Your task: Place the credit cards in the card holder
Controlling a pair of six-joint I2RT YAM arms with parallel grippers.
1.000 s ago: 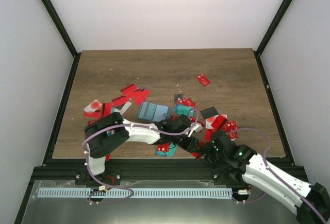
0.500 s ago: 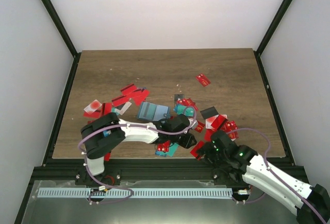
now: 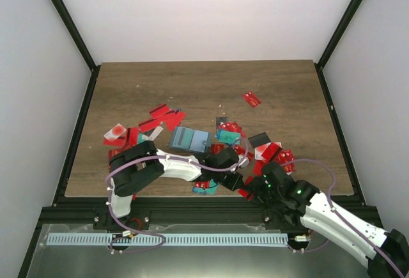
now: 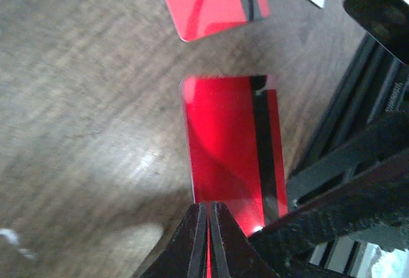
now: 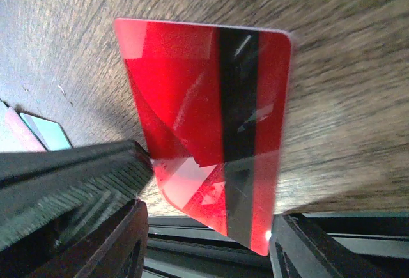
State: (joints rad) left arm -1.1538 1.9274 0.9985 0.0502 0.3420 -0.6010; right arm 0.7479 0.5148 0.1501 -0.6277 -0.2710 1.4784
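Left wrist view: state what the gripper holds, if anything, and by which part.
The left gripper is shut on a red credit card, pinching it at its near left corner; the rest of the card sticks out ahead.

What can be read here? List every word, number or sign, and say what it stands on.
No text is legible anywhere.
left-wrist red card: black stripe only, no print.
right-wrist red card: black stripe only, no print.
scattered cards in the top view: small pale marks, too small to read.
card holder: no readable label.
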